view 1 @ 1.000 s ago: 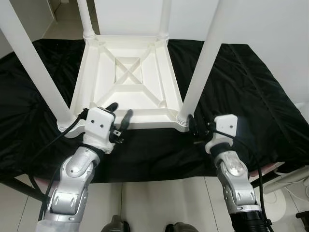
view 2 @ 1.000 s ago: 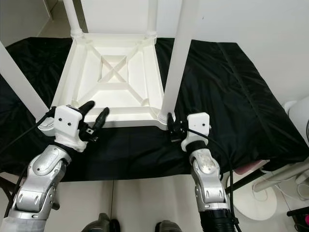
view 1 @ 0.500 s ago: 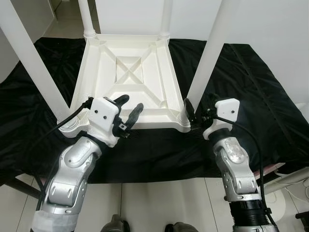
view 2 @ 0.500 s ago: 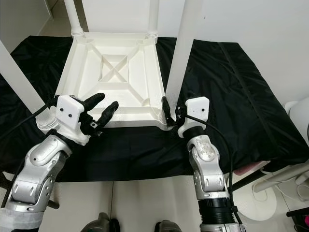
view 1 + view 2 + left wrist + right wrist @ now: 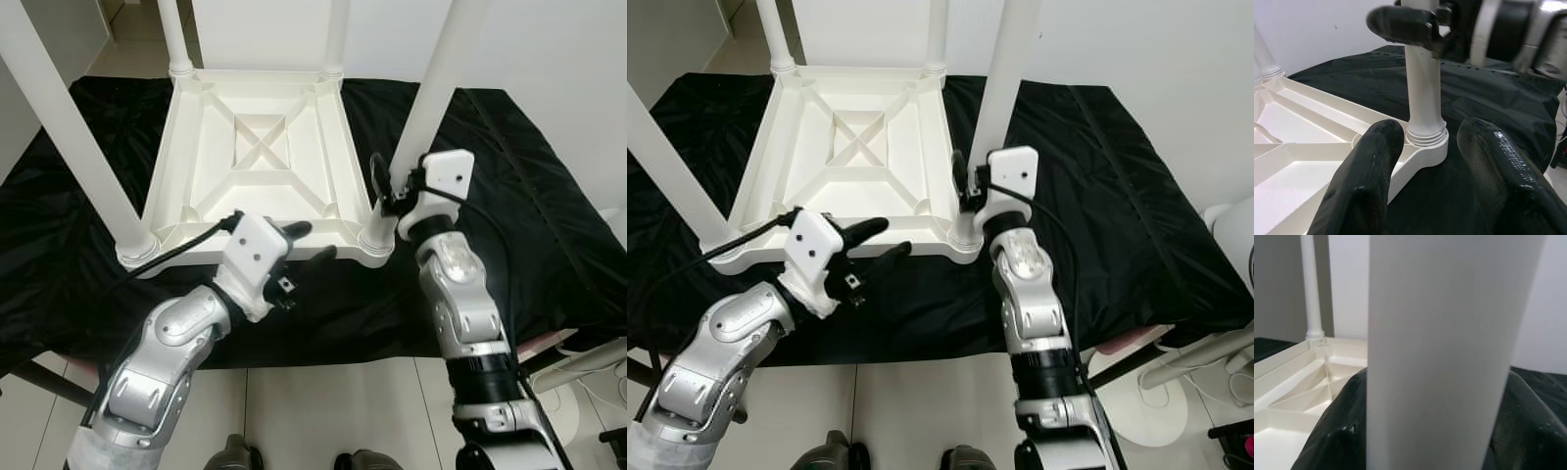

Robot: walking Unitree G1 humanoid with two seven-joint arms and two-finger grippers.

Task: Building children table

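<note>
So the upside-down white plastic children's table (image 5: 260, 162) sits on the black cloth-covered bench (image 5: 509, 215). Right gripper (image 5: 394, 188) has its fingers open around the near-right round white leg (image 5: 431, 93), low down by the socket. Left gripper (image 5: 306, 242) fingers are spread apart, grasping nothing, hovering at the table's near edge.

Black cloth (image 5: 529, 206): glossy, wrinkled, spread across work surface, edges draping at 3 and 9 o'clock.
White wall (image 5: 549, 49): plain, at 12 to 2 o'clock behind cloth.
Tiled floor (image 5: 323, 411): pale, at 6 o'clock below cloth edge.
White round-based object (image 5: 1146, 401): on floor at 4 o'clock, partly cut off; identity unclear.
</note>
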